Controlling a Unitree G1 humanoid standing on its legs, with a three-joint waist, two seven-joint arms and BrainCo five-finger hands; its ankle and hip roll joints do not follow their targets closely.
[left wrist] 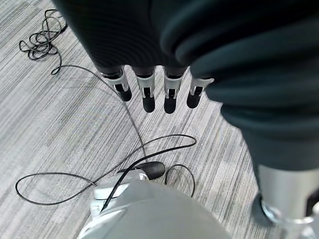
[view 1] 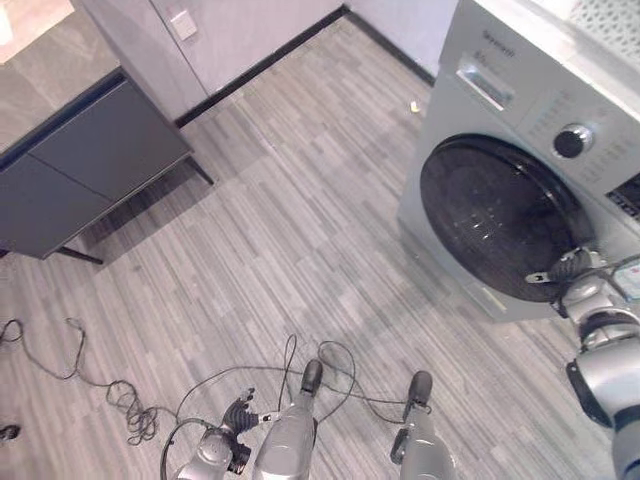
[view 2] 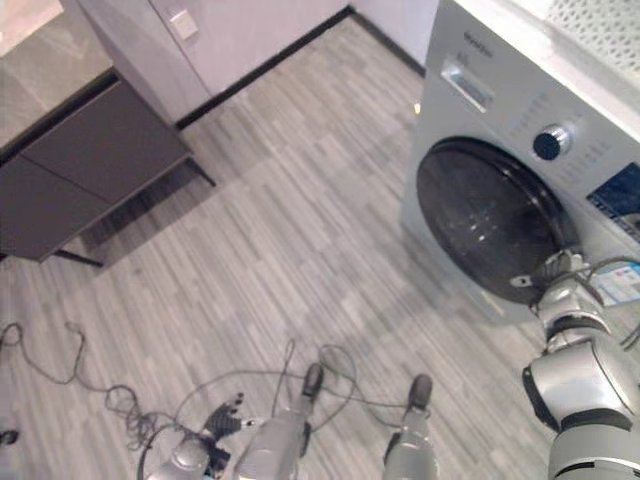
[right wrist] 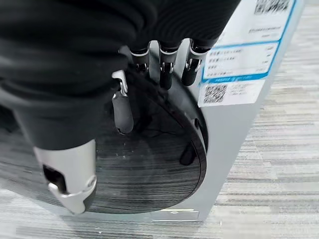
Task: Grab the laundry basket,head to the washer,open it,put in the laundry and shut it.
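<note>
Right wrist view, right robot hand [right wrist: 149,59] straight-fingered, empty, at washer door [right wrist: 149,164] edge.

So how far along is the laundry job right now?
Reached: the robot stands at the washer. In hand: the right hand is at the rim of the round door, which looks shut. The left hand hangs open, holding nothing. Left: opening, loading, shutting.

The right hand [right wrist: 149,59] is hovering right at the washer [right wrist: 239,129], its fingers [right wrist: 166,74] reaching relaxed over the rim of the round dark door [right wrist: 149,169] and its thumb [right wrist: 122,112] held clear of the glass. A white label [right wrist: 244,50] is sitting on the washer's front beside the door.
</note>
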